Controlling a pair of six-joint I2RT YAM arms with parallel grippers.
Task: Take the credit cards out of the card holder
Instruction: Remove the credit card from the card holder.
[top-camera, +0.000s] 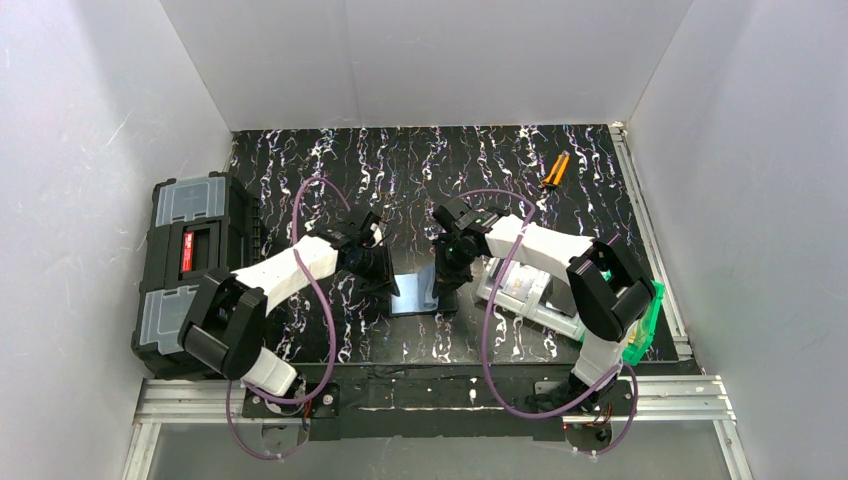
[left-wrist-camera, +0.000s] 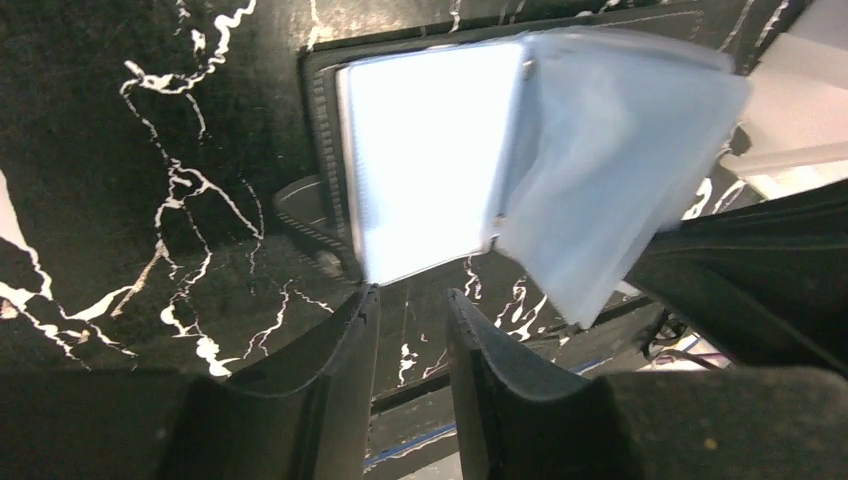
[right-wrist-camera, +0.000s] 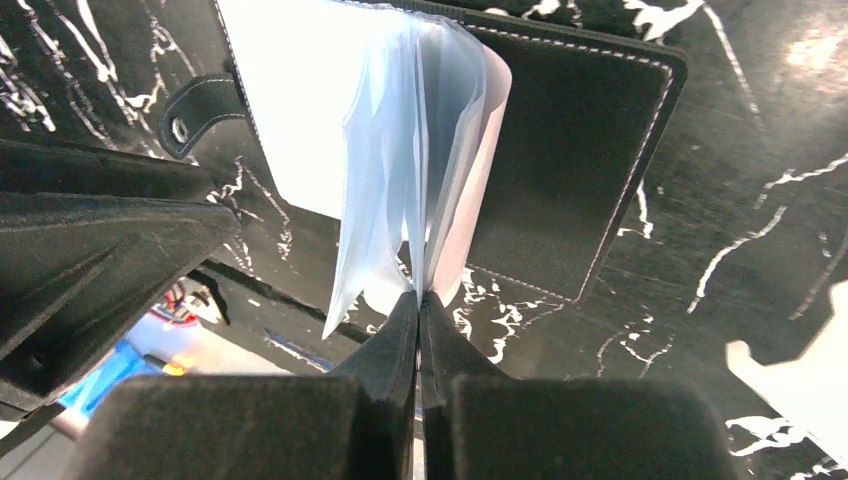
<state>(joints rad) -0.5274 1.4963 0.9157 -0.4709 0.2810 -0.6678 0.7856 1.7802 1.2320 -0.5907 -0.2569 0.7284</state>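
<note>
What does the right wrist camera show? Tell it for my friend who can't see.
The right gripper pinches the clear plastic sleeves standing up from the open black card holder. The holder lies flat on a black marbled table.

Card holder (left-wrist-camera: 430, 160) in focus, clear sleeves visible

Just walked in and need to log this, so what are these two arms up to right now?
The arms are working on a black card holder that lies open on the marbled table between them. The right gripper is shut on the edge of the holder's clear sleeves, lifting them off the cover. The left gripper hovers open and empty at the holder's left edge. In these views, nothing lies pulled out beside the holder.
</note>
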